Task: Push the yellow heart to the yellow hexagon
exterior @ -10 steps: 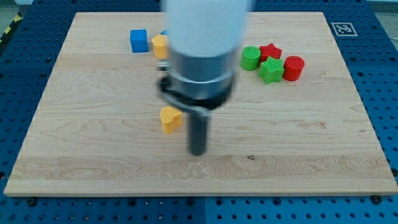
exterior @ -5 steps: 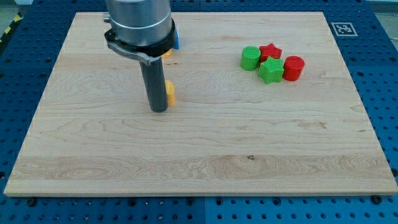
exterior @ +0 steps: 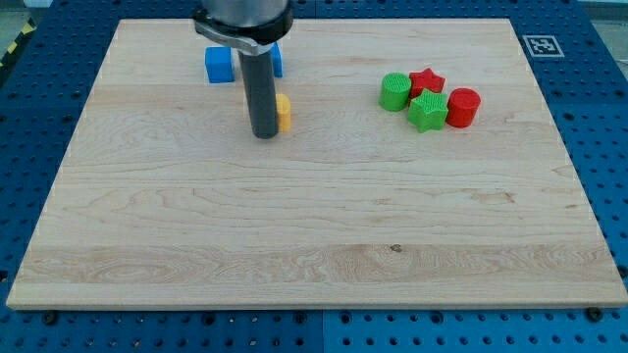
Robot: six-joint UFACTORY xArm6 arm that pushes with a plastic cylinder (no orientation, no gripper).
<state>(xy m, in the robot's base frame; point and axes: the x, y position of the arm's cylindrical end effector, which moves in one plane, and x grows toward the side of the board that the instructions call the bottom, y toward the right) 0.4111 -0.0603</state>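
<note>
The scene is brightly and evenly lit from overhead, with no dim corners. The pale wooden table (exterior: 324,216) shows its grain crisply and carries no strong glare. Shadows are soft and short: a faint dark patch sits at the foot of the rod around my tip (exterior: 265,135), and thin ones hug the red and green blocks. Focus is sharp across the view; the arm's upper housing, cut off at the view's top, looks slightly soft. Edges show little distortion.

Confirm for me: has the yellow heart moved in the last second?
Yes. The yellow heart has gone toward the view's top, now level with the green and red cluster, with my tip against its left side.
</note>
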